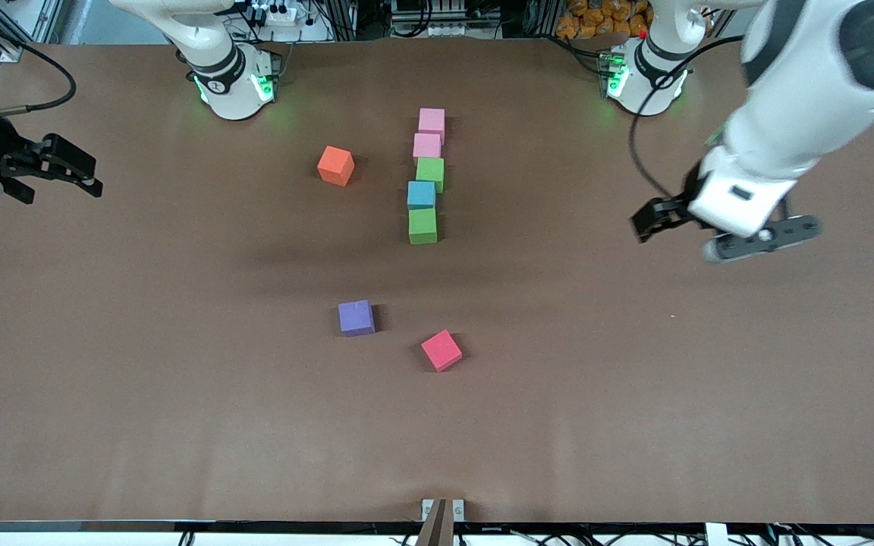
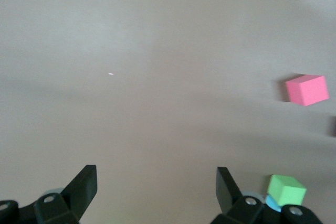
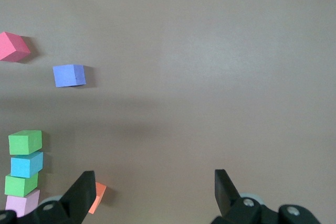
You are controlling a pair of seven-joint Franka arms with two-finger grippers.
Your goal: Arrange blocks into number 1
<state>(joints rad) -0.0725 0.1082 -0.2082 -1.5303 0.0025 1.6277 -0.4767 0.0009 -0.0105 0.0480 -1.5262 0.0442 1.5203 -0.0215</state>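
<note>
I am the robot with two arms, and both of my grippers are up in the air with nothing in them. My left gripper [image 1: 646, 220] hangs over the bare brown table [image 1: 634, 394] toward my left arm's end, and its two black fingers [image 2: 84, 184] are spread wide apart. My right gripper [image 1: 77, 171] hangs over the table at my right arm's end, and its fingers [image 3: 81, 192] are spread wide too. Five blocks sit in a line in the middle of the table, running from my bases toward the front camera. The first pink block [image 1: 431, 123] is farthest from the camera. The second pink block [image 1: 427, 145] touches it and is a bit nearer. Next comes a green block [image 1: 430, 172], then the blue block [image 1: 421, 195], then the other green block [image 1: 422, 225], which is the nearest of the line. The line is a little wiggly, not quite straight. The orange block [image 1: 335, 165] sits alone, apart from the line, toward my right arm's end. The purple block [image 1: 356, 317] sits well apart from the line and much nearer to the camera. The red block [image 1: 441, 349] is near the purple one, a bit nearer still to the camera, and it is turned at a slant.
</note>
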